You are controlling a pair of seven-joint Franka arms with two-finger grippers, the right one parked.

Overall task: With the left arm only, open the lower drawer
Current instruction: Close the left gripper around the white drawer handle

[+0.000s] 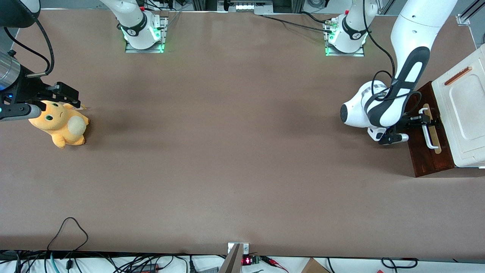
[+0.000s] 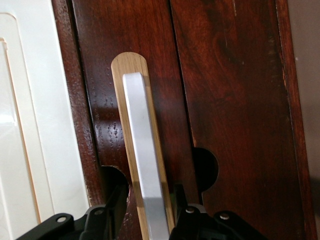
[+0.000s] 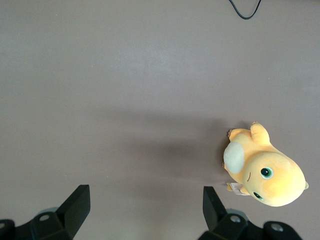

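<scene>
The gripper [image 2: 147, 212] straddles the white loop handle [image 2: 145, 165], one finger on each side of it, not visibly pinching. The handle sits on a pale wood strip [image 2: 131, 65] on the lower drawer [image 1: 430, 151], under the cream-white cabinet top [image 1: 464, 110]. The left arm [image 1: 382, 110] reaches in just beside the drawer front.

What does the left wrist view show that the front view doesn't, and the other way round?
Only the left wrist view shows the black claw with a finger on each side of the white loop handle. Of these two views, only the front view shows the yellow plush toy toward the parked arm's end and the glossy white left arm. Both show the dark reddish-brown lower drawer front and the cream-white cabinet top.
</scene>
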